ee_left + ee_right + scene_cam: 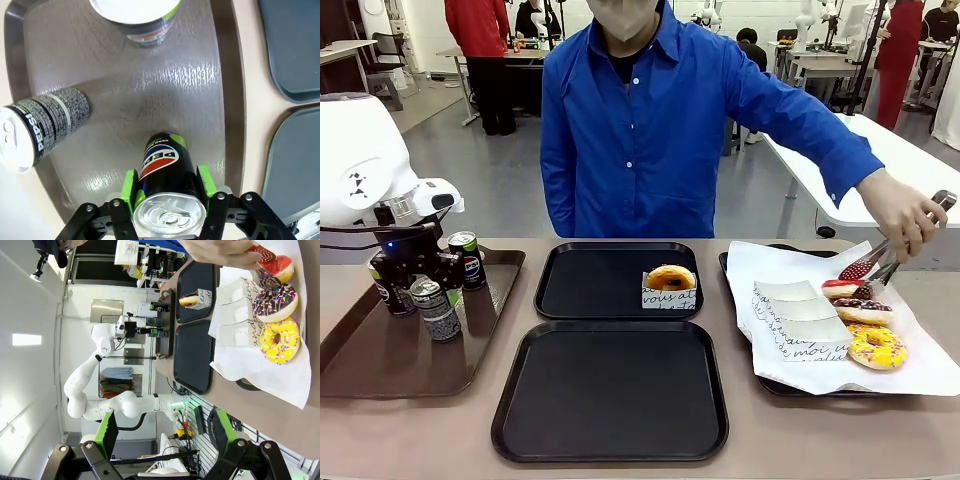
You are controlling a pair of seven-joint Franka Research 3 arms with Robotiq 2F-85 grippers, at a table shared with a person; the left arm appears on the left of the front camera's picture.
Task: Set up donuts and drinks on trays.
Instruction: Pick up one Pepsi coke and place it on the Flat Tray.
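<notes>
As left jaws clamp, can [165, 172] stands between them

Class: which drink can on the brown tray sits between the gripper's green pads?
The black can with the red-and-blue logo, clamped in the left gripper; the grey-patterned can and the can at the view's top edge stand free.

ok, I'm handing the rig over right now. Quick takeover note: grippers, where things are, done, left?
Left gripper: shut on a drink can standing on the brown tray; other cans nearby.
Right gripper: open, empty, off the table.
Person's hand: tongs at the pink donut on the paper-lined tray.
Done: one sleeved donut on the far black tray.
Left: near black tray is bare; no drinks on either black tray.
</notes>
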